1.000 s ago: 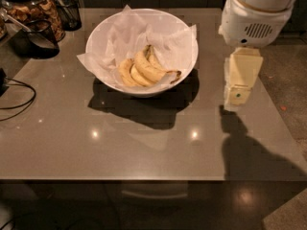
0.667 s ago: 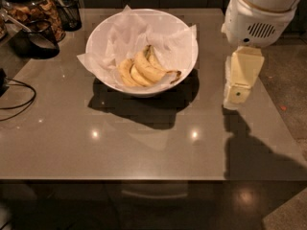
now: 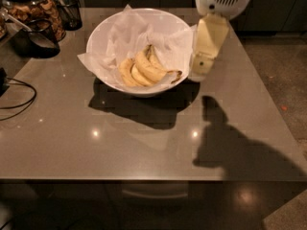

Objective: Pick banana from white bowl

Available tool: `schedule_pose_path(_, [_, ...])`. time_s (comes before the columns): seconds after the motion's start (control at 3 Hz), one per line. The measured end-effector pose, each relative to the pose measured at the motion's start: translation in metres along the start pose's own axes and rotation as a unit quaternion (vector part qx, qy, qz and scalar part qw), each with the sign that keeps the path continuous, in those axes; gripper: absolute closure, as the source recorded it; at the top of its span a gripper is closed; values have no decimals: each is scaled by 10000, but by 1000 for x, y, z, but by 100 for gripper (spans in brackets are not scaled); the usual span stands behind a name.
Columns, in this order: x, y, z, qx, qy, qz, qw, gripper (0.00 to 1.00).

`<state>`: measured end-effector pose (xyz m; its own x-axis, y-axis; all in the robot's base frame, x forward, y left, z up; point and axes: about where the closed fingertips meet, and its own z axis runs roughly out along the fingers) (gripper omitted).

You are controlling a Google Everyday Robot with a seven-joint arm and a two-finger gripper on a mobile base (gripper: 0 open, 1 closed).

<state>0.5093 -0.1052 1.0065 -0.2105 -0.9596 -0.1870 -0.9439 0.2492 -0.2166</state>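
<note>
The gripper has been brought in from a position well clear of the white bowl; its cream, blocky plastic end is now seen right against the bowl's right rim, still outside the hollow and raised above the counter. Whether the jaws are released or clenched cannot be told, though nothing is seen carried in them. The approach is thus judged to be under way, with the reach over the rim and the descent not yet made. The banana is found inside the bowl, low and slightly right of its centre, as a small bunch of curved, matte yellow fruits with dark tips pointed toward the gripper. It is bedded on crinkled white paper, whose stiff folds stand above the bowl's smooth, round wall. The counter under the bowl is grey-brown and glossy, with lamp glints reflected. Dark glass jars are placed behind and left of the bowl.
</note>
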Motion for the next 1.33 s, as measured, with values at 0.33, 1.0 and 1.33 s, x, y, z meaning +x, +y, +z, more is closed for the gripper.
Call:
schedule_pose_path(0.33, [-24,-19,10,-54,-13,167,9998,0])
schedule_pose_path(1.0, [-45,-41,53,-267,190,521,9981,0])
schedule_pose_path(1.33, [-53,-44,68,-356,279,586,9973,14])
